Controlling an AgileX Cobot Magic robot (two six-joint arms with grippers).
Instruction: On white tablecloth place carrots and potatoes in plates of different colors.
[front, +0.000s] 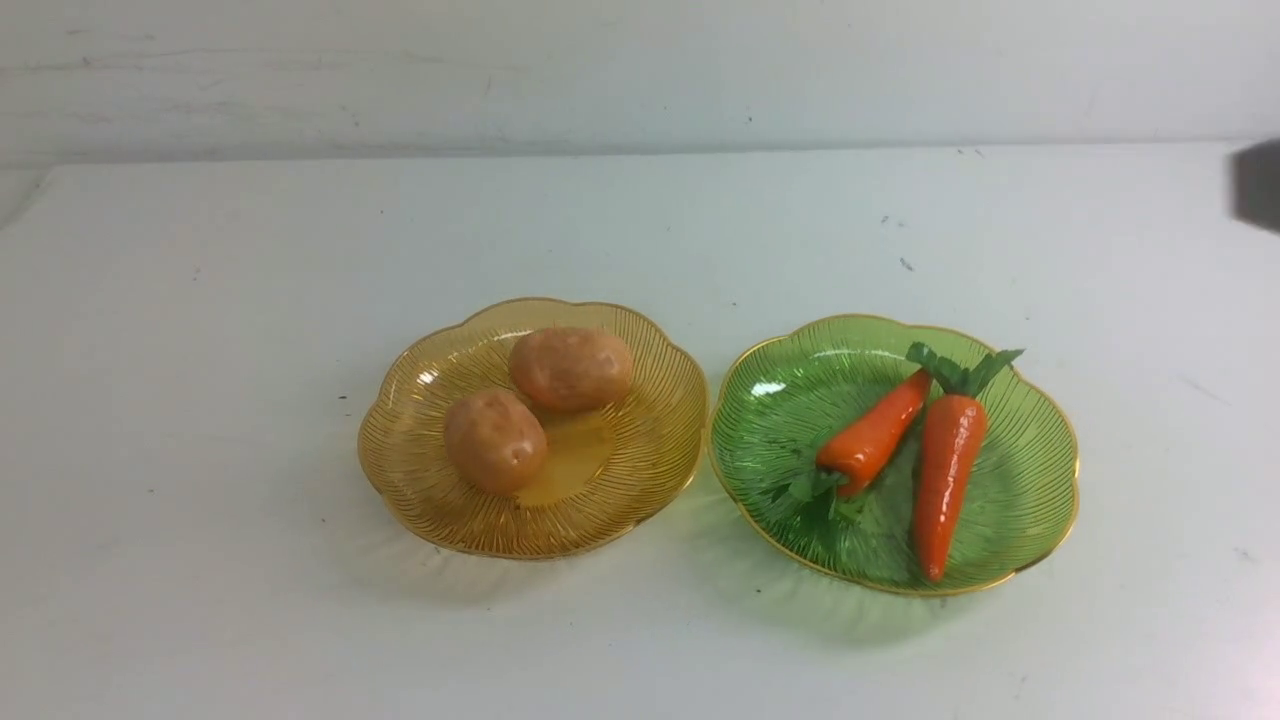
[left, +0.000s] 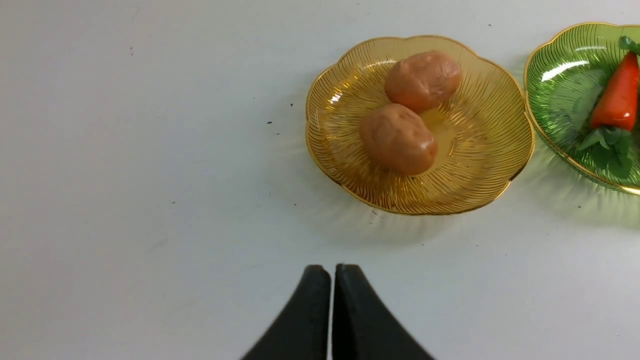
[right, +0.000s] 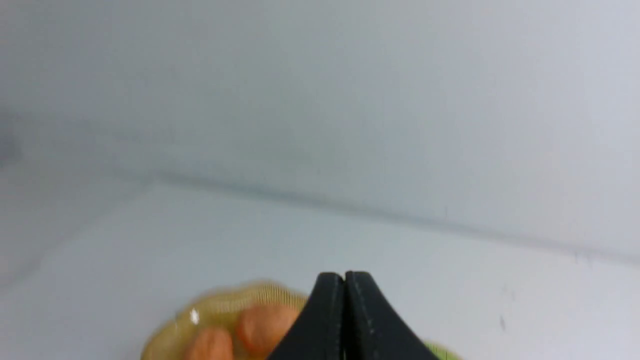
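On the white tablecloth (front: 200, 400) stand two ribbed plates side by side. The amber plate (front: 400, 470) holds two tan potatoes, one further back (front: 570, 368) and one nearer (front: 495, 440). The green plate (front: 1040, 480) holds two orange carrots, one slanted (front: 875, 432) and one almost straight (front: 945, 480). My left gripper (left: 332, 270) is shut and empty, hanging over bare cloth short of the amber plate (left: 480, 190) and its potatoes (left: 398, 138). My right gripper (right: 344, 277) is shut and empty, high up and off to the right of the amber plate (right: 220, 305).
A dark blurred shape (front: 1258, 185) shows at the front view's right edge. The white wall (front: 640, 70) rises behind the table's far edge. A slice of the green plate (left: 555, 100) and one carrot (left: 620, 92) show in the left wrist view.
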